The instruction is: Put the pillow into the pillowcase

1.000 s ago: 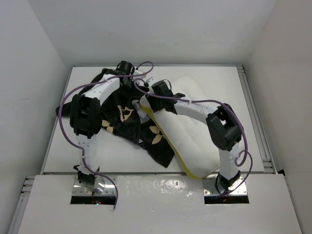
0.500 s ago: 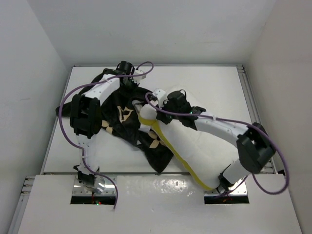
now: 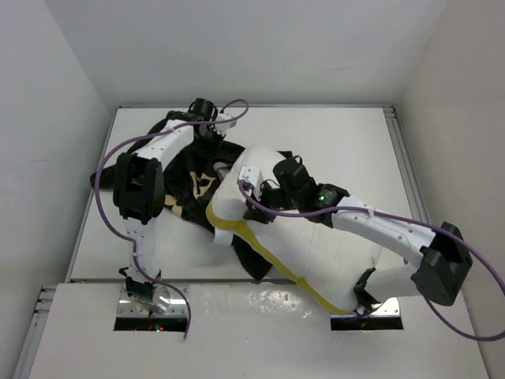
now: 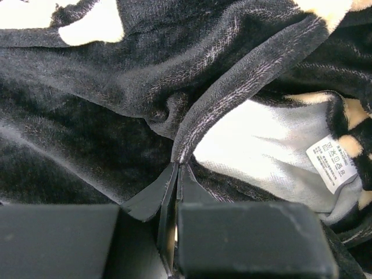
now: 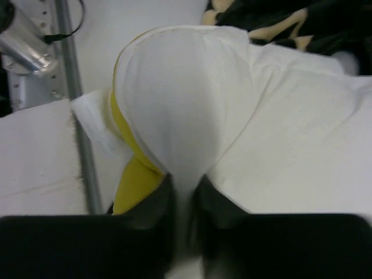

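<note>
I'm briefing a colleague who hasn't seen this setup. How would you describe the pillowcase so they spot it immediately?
Look at the white table and go to its left half, under the left arm. There lies the pillowcase, crumpled, one edge pinched in the left gripper. It is black velvety fabric with tan flower motifs, unlike the plain white, yellow-piped pillow at its right.

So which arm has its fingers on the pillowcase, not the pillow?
The left arm's fingers pinch the black pillowcase at its hem; the right arm's fingers squeeze a fold of the white pillow.
</note>
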